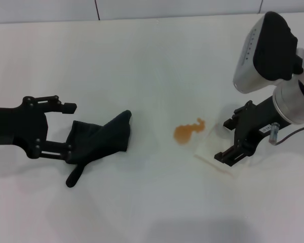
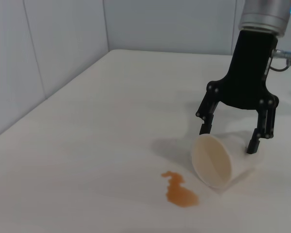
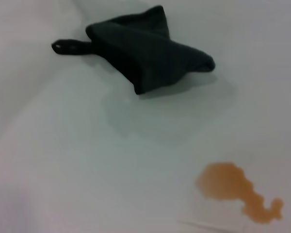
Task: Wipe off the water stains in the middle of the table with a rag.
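Note:
The water stains (image 1: 188,130) are an orange-brown blotch in the middle of the white table (image 1: 152,55); they also show in the left wrist view (image 2: 180,190) and the right wrist view (image 3: 237,189). The dark rag (image 1: 101,136) (image 3: 145,53) lies crumpled to the stains' left, its narrow tail toward the front edge. My left gripper (image 1: 70,128) is open at the rag's left edge, and its nearer finger hovers above the cloth. My right gripper (image 1: 224,140) (image 2: 229,137) stands open, straddling a white paper cup (image 2: 213,160) tipped on its side just right of the stains.
The cup's mouth faces the stains. A grey wall (image 2: 63,39) runs along the table's far edge.

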Action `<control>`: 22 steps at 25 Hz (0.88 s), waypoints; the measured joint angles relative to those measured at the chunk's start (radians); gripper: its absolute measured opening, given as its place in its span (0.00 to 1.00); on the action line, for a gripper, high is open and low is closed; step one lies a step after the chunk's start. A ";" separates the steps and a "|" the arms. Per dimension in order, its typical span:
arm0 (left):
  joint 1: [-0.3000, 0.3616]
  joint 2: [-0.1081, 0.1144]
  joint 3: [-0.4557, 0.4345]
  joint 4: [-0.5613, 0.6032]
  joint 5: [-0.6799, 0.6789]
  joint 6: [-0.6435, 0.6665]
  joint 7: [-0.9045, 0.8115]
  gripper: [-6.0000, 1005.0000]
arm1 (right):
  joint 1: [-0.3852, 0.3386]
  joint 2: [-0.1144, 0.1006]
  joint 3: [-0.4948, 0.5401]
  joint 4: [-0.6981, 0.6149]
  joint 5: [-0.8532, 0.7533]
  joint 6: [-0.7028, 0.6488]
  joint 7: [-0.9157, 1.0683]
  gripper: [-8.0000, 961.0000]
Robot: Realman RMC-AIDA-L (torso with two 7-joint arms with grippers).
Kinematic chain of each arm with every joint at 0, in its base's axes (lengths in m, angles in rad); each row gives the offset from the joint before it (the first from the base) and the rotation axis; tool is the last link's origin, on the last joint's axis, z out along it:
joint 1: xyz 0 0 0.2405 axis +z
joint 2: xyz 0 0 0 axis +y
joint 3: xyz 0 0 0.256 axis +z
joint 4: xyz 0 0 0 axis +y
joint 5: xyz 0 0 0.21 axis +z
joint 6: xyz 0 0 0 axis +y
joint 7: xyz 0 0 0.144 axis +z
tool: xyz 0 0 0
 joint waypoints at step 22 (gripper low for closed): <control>0.018 -0.002 -0.002 0.002 -0.007 0.000 0.013 0.87 | -0.017 0.000 -0.007 0.054 -0.002 0.035 -0.010 0.81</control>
